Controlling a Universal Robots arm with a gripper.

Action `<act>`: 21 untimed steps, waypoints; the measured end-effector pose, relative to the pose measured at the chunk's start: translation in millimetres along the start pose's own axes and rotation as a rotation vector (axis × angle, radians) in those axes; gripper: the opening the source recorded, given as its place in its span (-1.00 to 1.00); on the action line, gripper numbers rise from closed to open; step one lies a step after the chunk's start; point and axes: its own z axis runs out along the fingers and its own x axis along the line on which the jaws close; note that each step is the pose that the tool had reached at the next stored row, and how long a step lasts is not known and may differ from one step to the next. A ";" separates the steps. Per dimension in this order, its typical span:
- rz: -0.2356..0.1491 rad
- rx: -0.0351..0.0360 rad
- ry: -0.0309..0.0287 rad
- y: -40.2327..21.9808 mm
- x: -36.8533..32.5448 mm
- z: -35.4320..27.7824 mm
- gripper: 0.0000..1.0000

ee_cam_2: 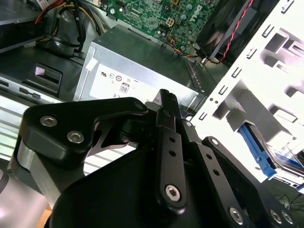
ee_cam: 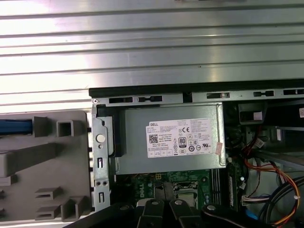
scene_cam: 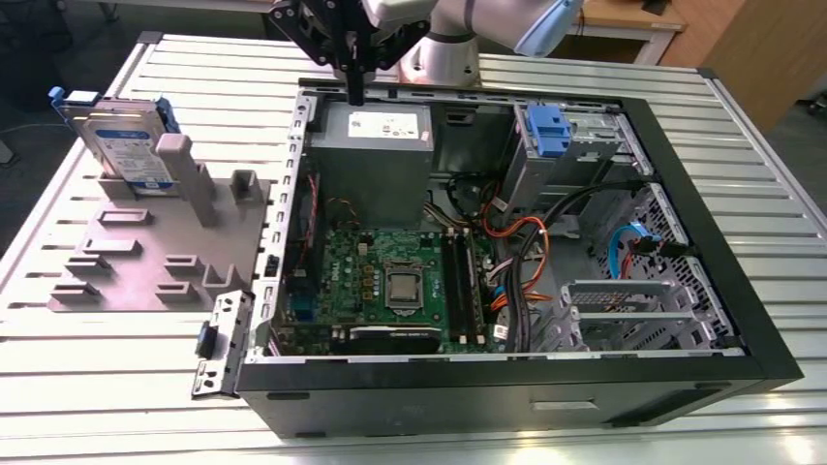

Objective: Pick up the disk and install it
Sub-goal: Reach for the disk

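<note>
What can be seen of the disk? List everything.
The disk is a flat silver rectangle with a white-and-blue label and blue plastic side rails. It stands upright on edge in a slot of the grey holder, at the exterior view's left of the computer case. Only the holder touches it; the pincer hangs apart, over the case.

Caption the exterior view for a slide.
End effector hangs over the power supply in the computer case; the disk stands in its holder at the exterior view's left.
</note>
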 end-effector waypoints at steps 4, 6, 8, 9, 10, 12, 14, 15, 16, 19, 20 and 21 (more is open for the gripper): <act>0.000 -0.0001 -0.0001 -0.1 1.0 0.1 -0.79; 0.000 0.0000 0.0000 -0.1 1.4 0.0 -0.79; 0.000 0.0000 -0.0001 -0.1 1.8 0.0 -0.79; 0.000 -0.0001 -0.0001 -0.2 2.1 0.0 -0.79; 0.000 -0.0001 0.0000 -0.2 2.3 0.0 -0.79; 0.000 -0.0001 -0.0001 -0.2 2.8 0.0 -0.79; 0.000 -0.0001 -0.0001 -0.2 3.2 0.0 -0.79; 0.000 0.0000 0.0000 -0.3 3.4 0.0 -0.79; 0.000 -0.0001 0.0000 -0.3 3.5 0.0 -0.79; 0.000 0.0000 -0.0001 -0.3 4.0 0.0 -0.79; 0.000 0.0000 0.0000 -0.3 4.4 -0.1 -0.79; 0.000 0.0000 0.0000 -0.4 4.7 0.0 -0.79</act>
